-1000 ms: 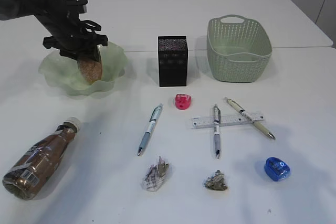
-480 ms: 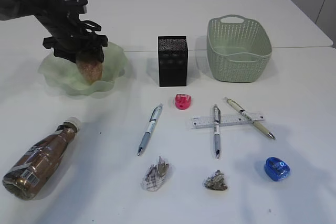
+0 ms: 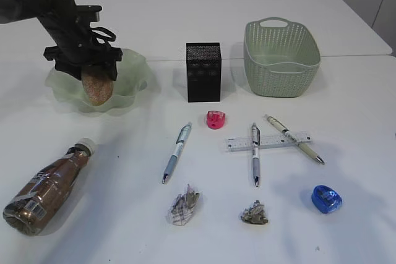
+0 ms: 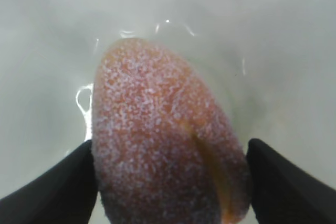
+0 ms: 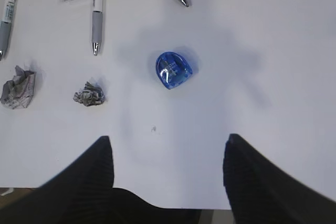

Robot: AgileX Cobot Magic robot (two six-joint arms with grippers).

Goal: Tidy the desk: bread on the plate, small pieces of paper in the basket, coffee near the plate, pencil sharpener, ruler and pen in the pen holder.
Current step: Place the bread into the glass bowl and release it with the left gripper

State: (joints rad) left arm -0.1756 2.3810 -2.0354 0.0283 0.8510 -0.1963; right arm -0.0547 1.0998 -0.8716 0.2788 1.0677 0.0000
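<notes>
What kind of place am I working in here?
Probably a staged desk setup in a lab or office: a plain white desk with a mesh pen holder, pens, a ruler and sharpeners laid out neatly.

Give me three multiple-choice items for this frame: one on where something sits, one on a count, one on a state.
1. Where is the bread?
A. In the plate
B. In the basket
C. Beside the coffee

2. How many pens lie on the desk?
A. One
B. Three
C. Five

3. How does the coffee stand?
A. Upright, cap up
B. Lying on its side
C. Inside the pen holder

Answers:
1. A, the exterior view shows the bun in the wavy green dish under the left gripper, whose jaws stand apart on either side of it in the wrist view.
2. B, one pen lies alone and two cross the ruler.
3. B, the bottle lies flat at the front left, cap pointing away.
</notes>
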